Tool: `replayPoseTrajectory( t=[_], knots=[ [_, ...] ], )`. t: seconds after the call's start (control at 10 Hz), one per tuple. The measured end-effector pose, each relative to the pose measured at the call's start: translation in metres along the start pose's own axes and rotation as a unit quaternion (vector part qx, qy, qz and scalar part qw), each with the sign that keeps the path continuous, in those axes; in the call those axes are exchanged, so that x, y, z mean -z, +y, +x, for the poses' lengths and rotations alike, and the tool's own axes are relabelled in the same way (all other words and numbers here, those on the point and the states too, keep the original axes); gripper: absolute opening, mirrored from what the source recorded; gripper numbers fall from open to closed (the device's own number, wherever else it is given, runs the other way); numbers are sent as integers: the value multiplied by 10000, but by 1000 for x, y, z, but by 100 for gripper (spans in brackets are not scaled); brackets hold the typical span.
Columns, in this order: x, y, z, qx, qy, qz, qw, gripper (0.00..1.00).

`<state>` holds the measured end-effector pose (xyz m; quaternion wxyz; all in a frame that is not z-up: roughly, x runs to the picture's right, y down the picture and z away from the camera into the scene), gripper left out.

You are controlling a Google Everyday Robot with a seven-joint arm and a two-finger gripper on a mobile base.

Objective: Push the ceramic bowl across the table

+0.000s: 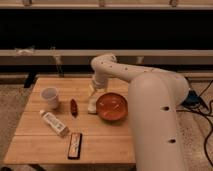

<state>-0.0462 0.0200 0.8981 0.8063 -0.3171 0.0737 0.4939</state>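
The ceramic bowl (112,106) is wide, shallow and orange-red, and it sits on the right half of the light wooden table (100,140). My gripper (93,106) hangs down from the white arm and stands right against the bowl's left rim, its tip above the tabletop. The arm curves in from the right, and its large white body covers the table's right edge.
A white cup (50,97) stands at the table's left. A small dark red object (74,106) lies between the cup and my gripper. A white tube (55,123) and a dark flat bar (75,145) lie nearer the front edge.
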Motion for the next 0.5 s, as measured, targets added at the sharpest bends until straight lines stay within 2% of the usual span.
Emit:
replayPoseTrajectory(
  t=[0.3, 0.4, 0.5],
  knots=[
    [38, 3, -1, 274, -42, -95, 9996, 72],
    [47, 1, 2, 329, -12, -156, 9993, 72],
    [47, 2, 2, 337, -12, -160, 9993, 72]
  ],
)
